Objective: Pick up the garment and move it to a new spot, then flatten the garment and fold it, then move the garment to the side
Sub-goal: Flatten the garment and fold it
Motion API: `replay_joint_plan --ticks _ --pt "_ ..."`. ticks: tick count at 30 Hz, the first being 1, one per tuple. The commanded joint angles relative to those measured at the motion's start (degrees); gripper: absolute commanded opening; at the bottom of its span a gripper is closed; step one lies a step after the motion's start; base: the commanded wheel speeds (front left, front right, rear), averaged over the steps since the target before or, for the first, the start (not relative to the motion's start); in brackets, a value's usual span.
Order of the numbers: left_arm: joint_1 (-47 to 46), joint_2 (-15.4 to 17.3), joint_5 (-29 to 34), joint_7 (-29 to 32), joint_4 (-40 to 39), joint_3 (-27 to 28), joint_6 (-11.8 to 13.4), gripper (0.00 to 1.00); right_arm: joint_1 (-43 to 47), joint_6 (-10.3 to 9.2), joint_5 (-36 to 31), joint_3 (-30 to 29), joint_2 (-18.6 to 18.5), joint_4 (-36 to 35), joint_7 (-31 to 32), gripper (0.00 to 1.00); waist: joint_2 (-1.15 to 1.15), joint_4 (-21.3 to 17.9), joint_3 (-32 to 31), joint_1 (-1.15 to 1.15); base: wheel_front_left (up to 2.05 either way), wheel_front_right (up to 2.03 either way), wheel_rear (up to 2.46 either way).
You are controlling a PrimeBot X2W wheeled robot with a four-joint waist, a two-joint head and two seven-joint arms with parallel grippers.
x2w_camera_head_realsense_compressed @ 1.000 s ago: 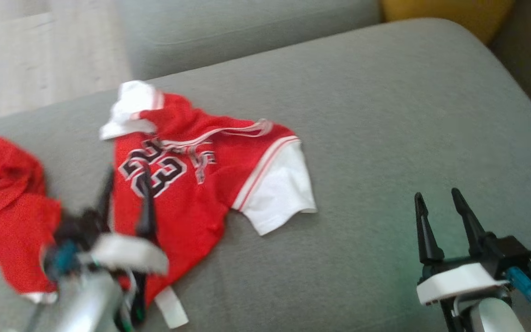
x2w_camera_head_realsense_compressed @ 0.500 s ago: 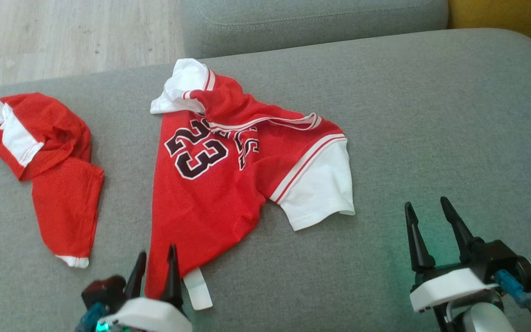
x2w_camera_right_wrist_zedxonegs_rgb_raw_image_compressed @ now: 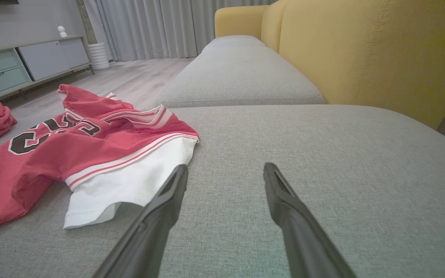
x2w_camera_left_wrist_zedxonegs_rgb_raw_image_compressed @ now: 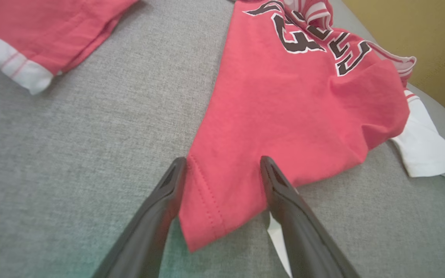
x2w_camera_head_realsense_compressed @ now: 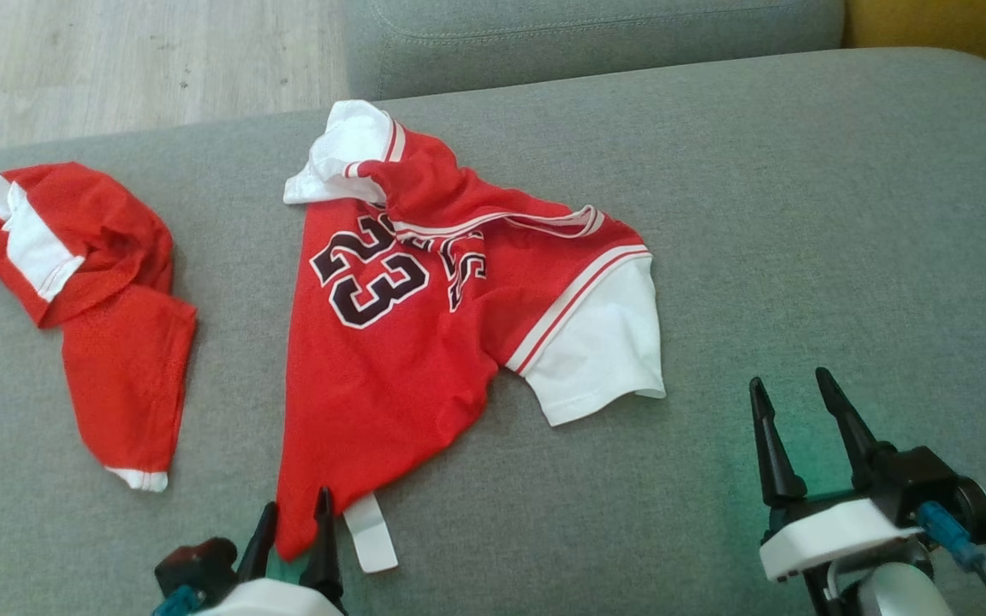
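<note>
Red jersey with a black number 23 and white sleeves, lying rumpled and only partly spread on a grey sofa cushion. Its lower hem corner sits between the left jaws, which stand spread wide, with one dark finger on either side of the corner. Whether the fingers touch the cloth cannot be told. The body of the jersey extends ahead of these jaws and to their right. A white strip pokes out from under the hem just beside their right finger. A second red garment with white trim lies bunched ahead and to the left of the left jaws, apart from the jersey.

The right jaws are likewise spread and hold nothing, poised over bare cushion. One white sleeve lies near them, ahead and to their left, without touching. A yellow backrest rises ahead and to their right. Pale wooden floor lies beyond the cushion's far edge.
</note>
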Motion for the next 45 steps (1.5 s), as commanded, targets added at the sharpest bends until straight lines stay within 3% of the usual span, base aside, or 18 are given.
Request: replay_joint_plan --ticks 1,4,7,10,12,14,20,28,31,32,33,34,35,36,45 --pt "-1.8 0.5 -0.4 -0.8 -1.2 2.0 -0.1 1.00 -1.4 -0.04 -0.5 1.5 -0.2 -1.3 -0.6 1.00 0.00 -0.1 0.0 0.00 0.00 0.00 0.00" --pt "-2.0 0.7 -0.4 -0.8 -1.1 1.9 -0.3 1.00 -1.4 -0.04 -0.5 1.7 -0.2 -1.2 -0.6 1.00 0.00 -0.2 -0.1 0.00 0.00 0.00 0.00" --pt "-2.1 0.9 -0.5 -0.6 -0.7 1.7 -0.6 0.53 -1.5 -0.04 -0.4 1.8 -0.2 -1.1 -0.6 1.00 0.00 -0.4 -0.2 0.00 0.00 0.00 0.00" --pt "-2.4 0.8 -0.6 -0.7 -0.4 1.7 -0.8 0.32 -1.5 -0.04 -0.3 1.9 -0.2 -1.1 -0.6 1.00 0.00 -0.5 -0.4 0.00 0.00 0.00 0.00" --pt "-2.5 0.8 -0.7 -0.6 -0.5 1.7 -0.8 0.28 -1.4 -0.04 -0.3 1.8 -0.2 -1.0 -0.6 1.00 0.00 -0.6 -0.5 0.00 0.00 0.00 0.00" --pt "-2.7 0.9 -0.8 -0.5 -0.5 1.7 -0.9 0.11 -1.4 -0.04 -0.3 1.8 -0.2 -1.0 -0.6 1.00 0.00 -0.7 -0.5 0.00 0.00 0.00 0.00" --pt "-3.8 2.9 -1.3 -0.3 -3.0 3.4 -0.4 0.00 -1.1 -0.04 0.0 1.6 -0.2 -1.0 -0.6 1.00 0.00 -0.6 -0.6 0.00 0.00 0.00 0.00" --pt "-6.7 6.0 -2.6 3.2 -2.6 5.3 -0.4 0.01 -1.8 -0.04 0.4 2.2 -0.2 -0.7 -0.6 1.00 0.00 -0.9 -0.4 0.00 0.00 0.00 0.00" --pt "-8.4 7.2 -3.0 4.9 -1.1 5.9 0.0 0.11 -1.9 -0.04 0.3 2.1 -0.2 -0.5 -0.6 1.00 0.00 -1.1 -0.2 0.00 0.00 0.00 0.00" --pt "-9.0 7.3 -3.0 5.3 -0.2 6.0 0.1 0.22 -1.9 -0.04 0.2 2.1 -0.2 -0.4 -0.6 1.00 0.00 -1.1 -0.2 0.00 0.00 0.00 0.00" --pt "-9.6 7.4 -3.0 5.8 0.9 5.9 0.3 0.41 -1.8 -0.04 0.2 2.1 -0.2 -0.3 -0.6 1.00 0.00 -1.2 -0.3 0.00 0.00 0.00 0.00" --pt "-10.1 7.5 -2.7 6.1 2.1 5.7 0.6 0.77 -1.9 -0.04 0.2 2.3 -0.2 -0.1 -0.6 1.00 0.00 -1.4 -0.3 0.00 0.00 0.00 0.00" --pt "-10.5 7.6 -2.3 6.0 3.2 5.6 0.8 0.77 -2.0 -0.04 0.3 2.6 -0.2 0.1 -0.6 1.00 0.00 -1.6 -0.3 0.00 0.00 0.00 0.00" --pt "-10.6 7.5 -2.1 5.7 4.0 5.5 0.9 1.00 -2.1 -0.04 0.3 2.8 -0.2 0.2 -0.6 1.00 0.00 -1.9 -0.5 0.00 0.00 0.00 0.00" --pt "-5.9 5.7 2.2 -6.1 -0.9 6.0 0.4 1.00 -0.6 -0.04 0.0 -1.0 -0.2 -1.8 -0.6 1.00 0.00 -1.0 -2.4 0.00 0.00 0.00 0.00"
